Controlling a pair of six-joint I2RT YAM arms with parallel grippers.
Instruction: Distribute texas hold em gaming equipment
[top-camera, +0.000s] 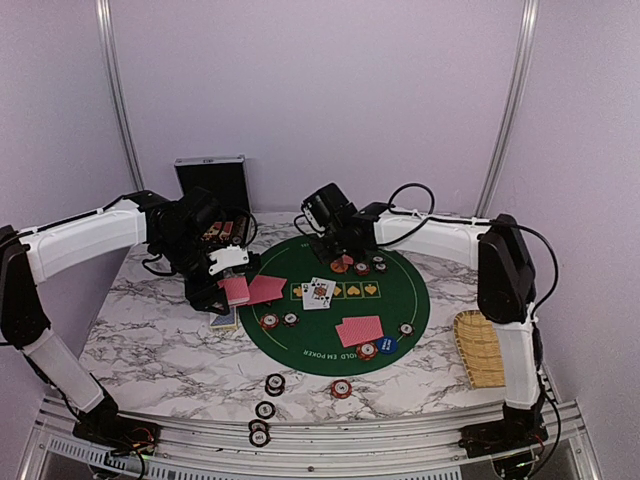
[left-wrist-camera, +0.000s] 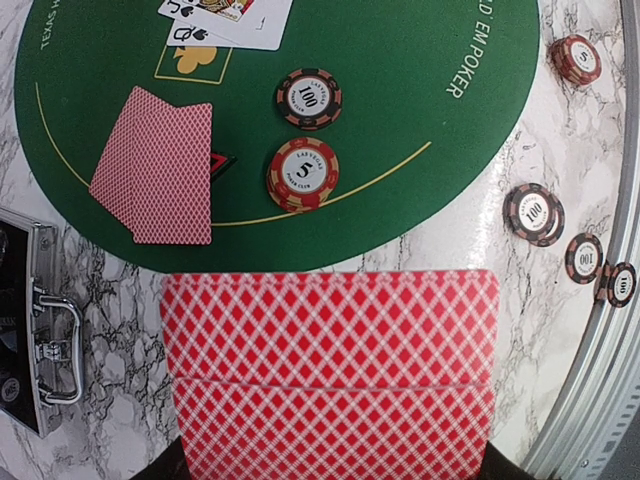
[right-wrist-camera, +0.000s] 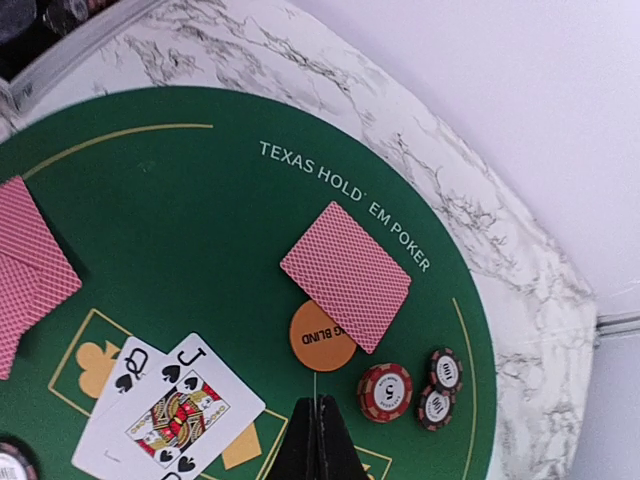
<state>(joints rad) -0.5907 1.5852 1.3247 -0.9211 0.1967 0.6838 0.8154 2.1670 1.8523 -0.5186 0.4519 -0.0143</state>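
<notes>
Top external view: shows a marble table (top-camera: 150, 340) bearing a round green mat (top-camera: 400, 300). Behind the mat's left edge, finds a black case (top-camera: 210, 175); off its right edge, a woven tray (top-camera: 480, 348). At the mat's left rim, catches the left gripper (top-camera: 232, 280) clamped on a deck of red-backed cards (left-wrist-camera: 330, 380). Over the mat's far half, has the right gripper (right-wrist-camera: 318, 440) pressed shut on a card. On the mat, picks out face-up cards (right-wrist-camera: 170, 415), an orange button (right-wrist-camera: 320, 338), striped chips (left-wrist-camera: 302, 173). Off its near edge, spots loose chips (top-camera: 274, 384).
</notes>
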